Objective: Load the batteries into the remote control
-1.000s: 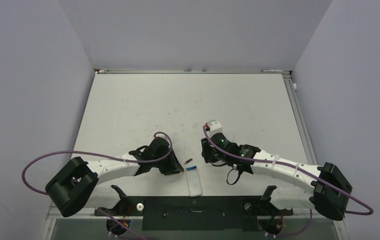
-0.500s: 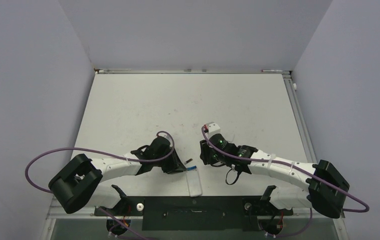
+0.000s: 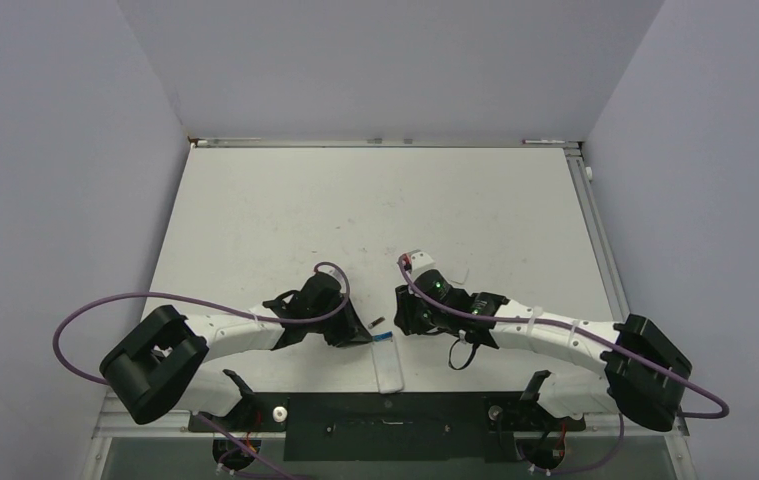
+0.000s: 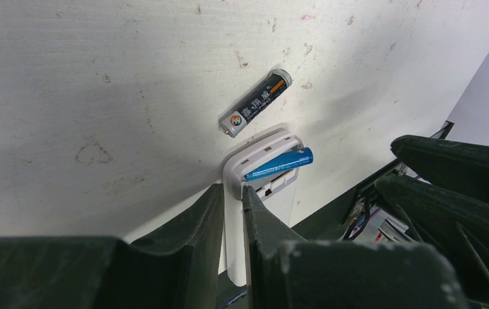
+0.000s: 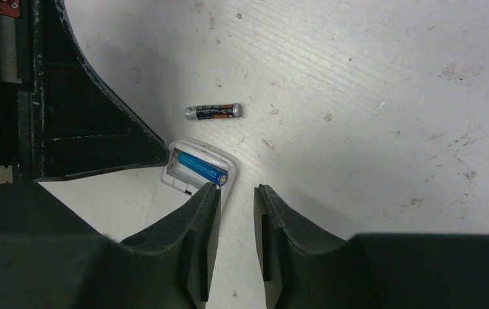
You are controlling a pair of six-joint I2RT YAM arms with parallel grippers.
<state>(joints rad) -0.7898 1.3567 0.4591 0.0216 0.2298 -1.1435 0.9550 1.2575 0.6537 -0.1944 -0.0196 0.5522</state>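
Remote (image 4: 280, 199): tabletop's (image 3: 355, 200) near edge; blue cell (image 4: 279, 164) askew inside, dark cell (image 4: 256, 103) loose beyond.
My left gripper (image 4: 232, 193): nearly closed at remote's side; grip unclear.
My right gripper (image 5: 236, 193): ajar, empty.
Risk: my push pops the blue cell out.

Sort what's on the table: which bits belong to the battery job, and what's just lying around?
Job:
- remote control, back open
- blue battery, lying in the open compartment
- dark battery, loose on the table by the remote's open end

Lying about:
- nothing identifiable; specks mid-table, too small to tell
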